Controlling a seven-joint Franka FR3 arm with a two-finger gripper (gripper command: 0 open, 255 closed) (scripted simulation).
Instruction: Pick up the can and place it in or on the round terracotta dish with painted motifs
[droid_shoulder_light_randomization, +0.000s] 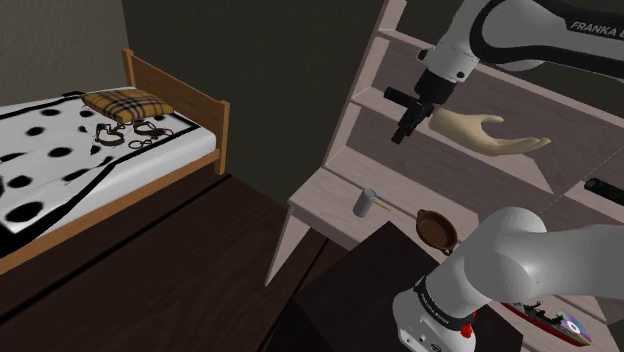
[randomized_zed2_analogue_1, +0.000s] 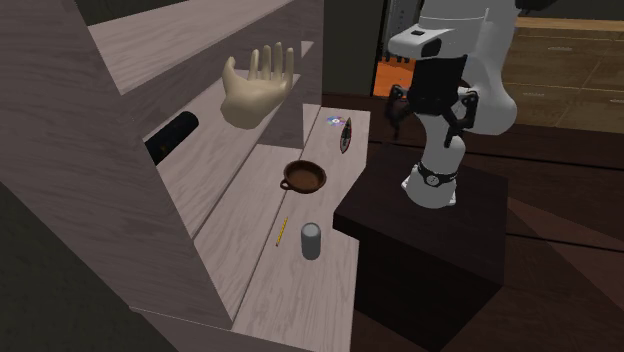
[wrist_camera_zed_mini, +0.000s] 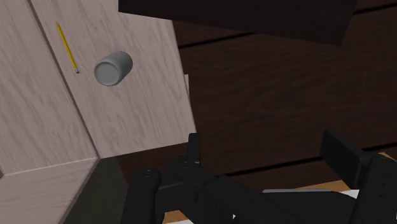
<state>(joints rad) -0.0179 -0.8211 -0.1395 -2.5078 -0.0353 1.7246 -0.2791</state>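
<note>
**A:** What is the biggest thing there?

**B:** The bed, with a black-spotted white cover and a plaid pillow. It stands well apart from the pale wooden shelf unit, across the dark floor toward the shoulder view's left.

**A:** And the shelf unit itself?

**B:** It has stepped boards, with the lowest and widest at the front. The dark stand sits just beside that board's front edge, and the white arm rises from the stand.

**A:** What about the gripper?

**B:** The gripper hangs off the unit's front edge, over the dark floor rather than over any board. Its fingers are spread wide and there is nothing between them.

**A:** What is on the boards?

**B:** A beige model hand stands palm out on a middle board. A black cylinder lies on the same board.

**A:** Where is the dish?

**B:** The round brown dish sits on the lowest board, about midway along it, and has nothing in it.

**A:** And the can?

**B:** The grey can stands upright on the same lowest board. It is near the front edge, close to the stand, and well apart from the gripper.

**A:** Is there anything smaller?

**B:** A yellow pencil lies flat on that board, just behind the can on the unit's inner side.
</note>
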